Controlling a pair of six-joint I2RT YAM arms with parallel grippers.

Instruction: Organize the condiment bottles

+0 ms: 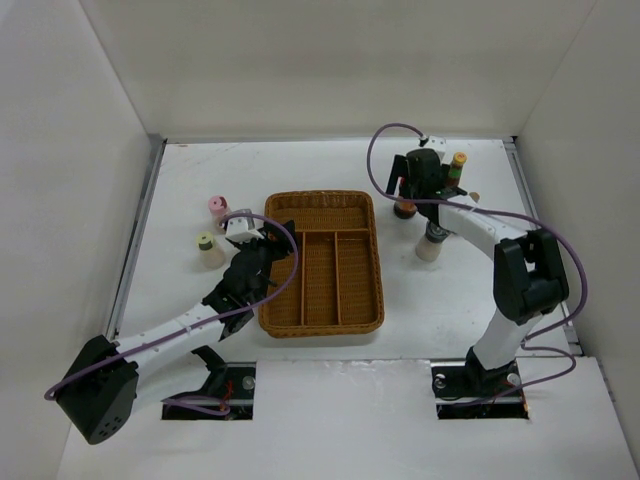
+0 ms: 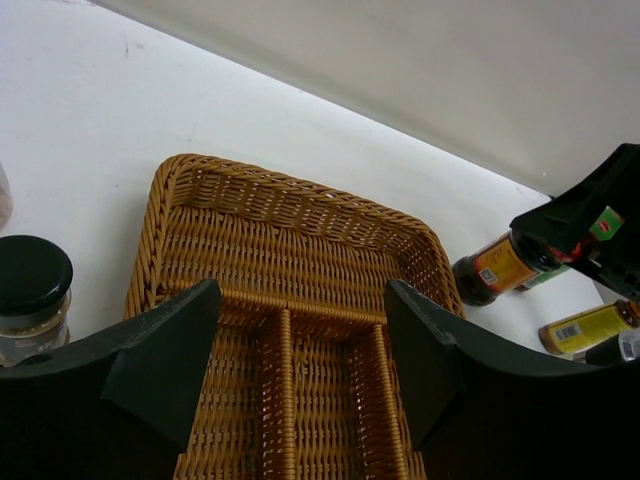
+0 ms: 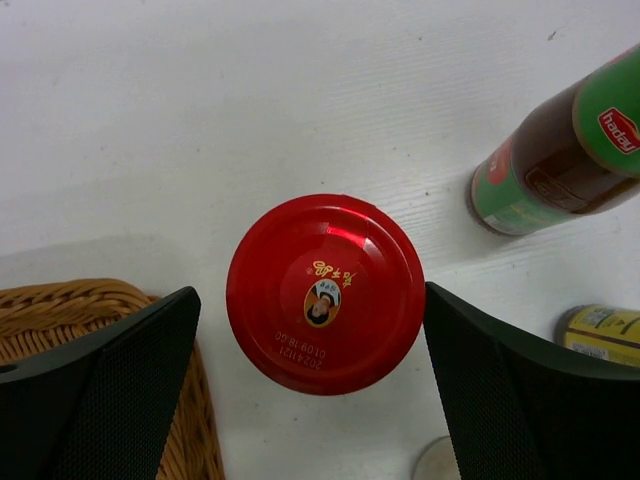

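A red-lidded dark jar [image 3: 325, 293] stands upright on the white table just right of the wicker tray's far corner; it also shows in the top view [image 1: 405, 209]. My right gripper [image 3: 310, 300] is open directly above it, one finger on each side of the lid, not touching. A green-labelled dark bottle [image 3: 555, 160], a yellow-capped bottle [image 1: 458, 163] and a silver-lidded jar [image 1: 430, 244] stand close by. My left gripper [image 2: 300, 320] is open and empty over the tray's left side. A pink-lidded jar [image 1: 217, 206], a pale-green-lidded jar [image 1: 207, 246] and a dark-lidded jar [image 2: 30, 290] stand left of the tray.
The brown wicker divided tray [image 1: 372, 262] lies mid-table with a cross compartment at the far end and three long ones; nothing shows in it. Its corner [image 3: 80, 310] lies beside my right gripper's left finger. White walls enclose the table on three sides.
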